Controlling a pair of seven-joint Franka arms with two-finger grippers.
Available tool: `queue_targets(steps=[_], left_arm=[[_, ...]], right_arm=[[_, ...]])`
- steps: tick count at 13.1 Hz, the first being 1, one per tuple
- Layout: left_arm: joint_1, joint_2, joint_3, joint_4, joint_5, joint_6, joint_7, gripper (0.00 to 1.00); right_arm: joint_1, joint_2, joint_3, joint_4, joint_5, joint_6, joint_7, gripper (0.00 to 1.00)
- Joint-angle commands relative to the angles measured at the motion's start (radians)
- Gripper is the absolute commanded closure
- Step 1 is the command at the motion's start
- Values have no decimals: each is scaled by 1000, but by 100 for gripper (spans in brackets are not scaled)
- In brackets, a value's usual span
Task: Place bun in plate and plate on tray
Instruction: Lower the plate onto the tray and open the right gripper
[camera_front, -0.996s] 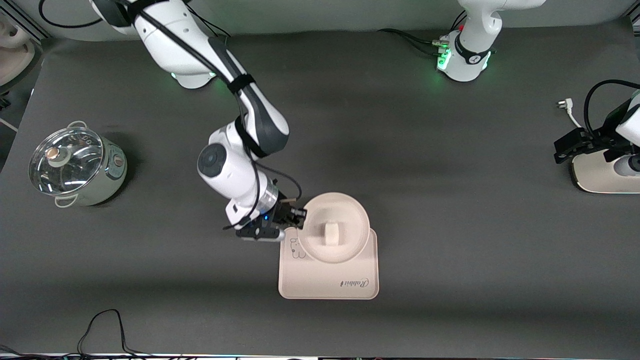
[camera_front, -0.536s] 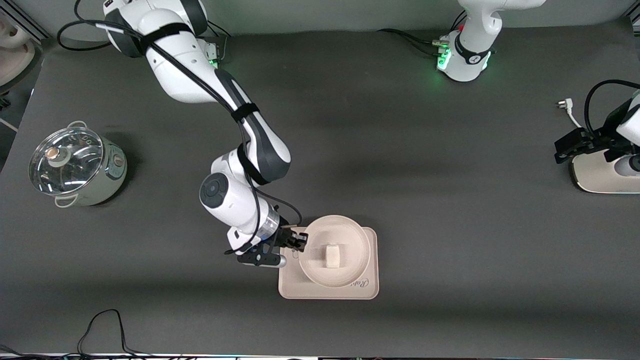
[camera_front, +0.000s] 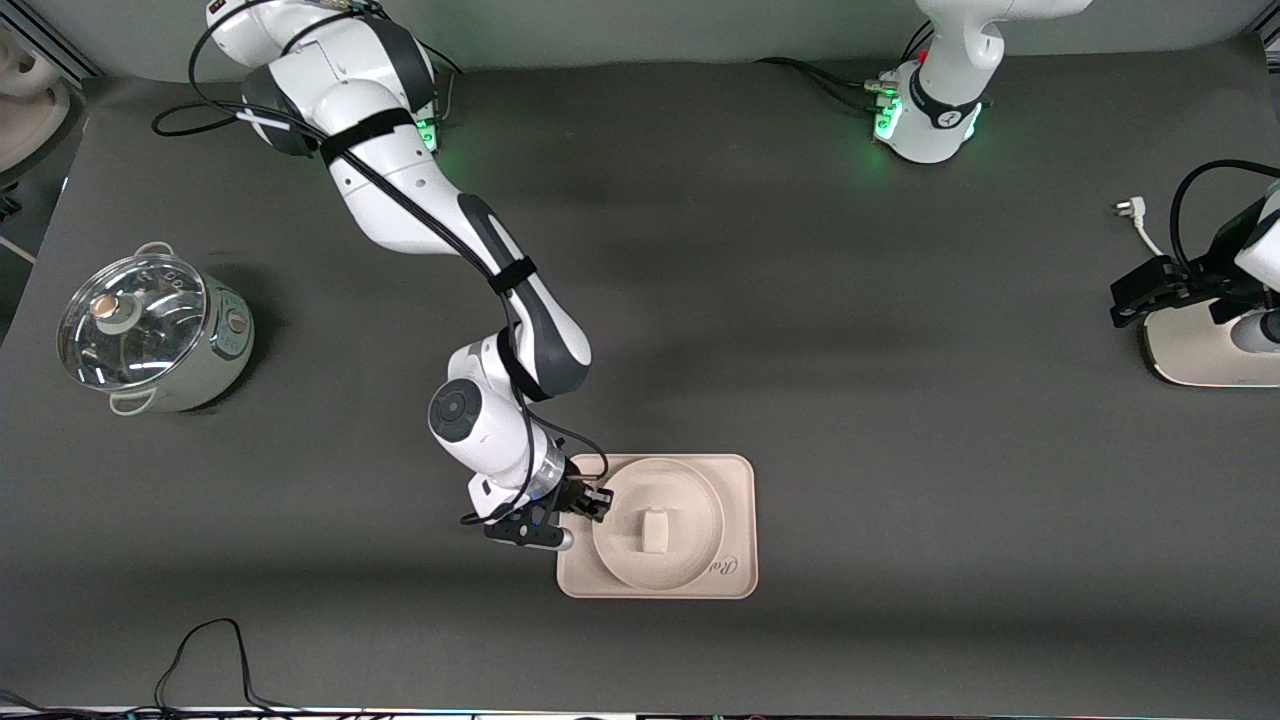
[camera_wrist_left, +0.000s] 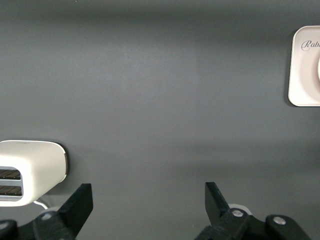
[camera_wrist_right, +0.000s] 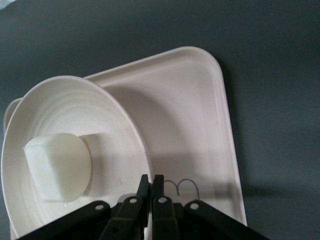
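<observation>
The desk is covered with a dark grey mat, and most of the action is at its edge nearer to the front camera. At the right arm's end of the desk stands a cream-white pot with a glass lid, well apart from the work. At the left arm's end there is a white toaster, and the left claw hangs above the bare mat beside it with its fingers spread wide and holding nothing; this arm waits.

The tray lies flat on the desk. One second ago the plate was held above the tray's edge farther from the camera, and partly outside it. Half a second ago it was already more over the tray. Now the plate is fully inside the tray's outline and looks level, so I judge it is resting on the tray or almost touching it.

The right claw is clenched on the plate's rim at the side toward the right arm's end; in the right wrist view its fingers pinch the rim tightly.

The bun lies in the middle of the plate and has travelled with it. In my judgement the plate's placement is nearly done, and only the release of the rim remains.
</observation>
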Motion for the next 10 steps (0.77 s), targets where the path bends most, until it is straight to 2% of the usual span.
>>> queue_targets(steps=[1, 3, 5, 8, 10], left_arm=[[1, -6, 0, 4, 8, 4, 10, 0], [1, -4, -2, 4, 8, 4, 10, 0], [-1, -4, -2, 4, 7, 9, 10, 0], [1, -6, -2, 4, 7, 9, 10, 0], [-2, -6, -3, 6, 8, 9, 8, 0]], right_arm=[[-3, 36, 10, 40, 34, 32, -26, 100], [0, 45, 12, 40, 34, 39, -23, 100], [-3, 41, 12, 40, 36, 39, -20, 0], [-5, 6, 12, 34, 36, 12, -12, 0], [-3, -71, 0, 12, 30, -115, -12, 0]])
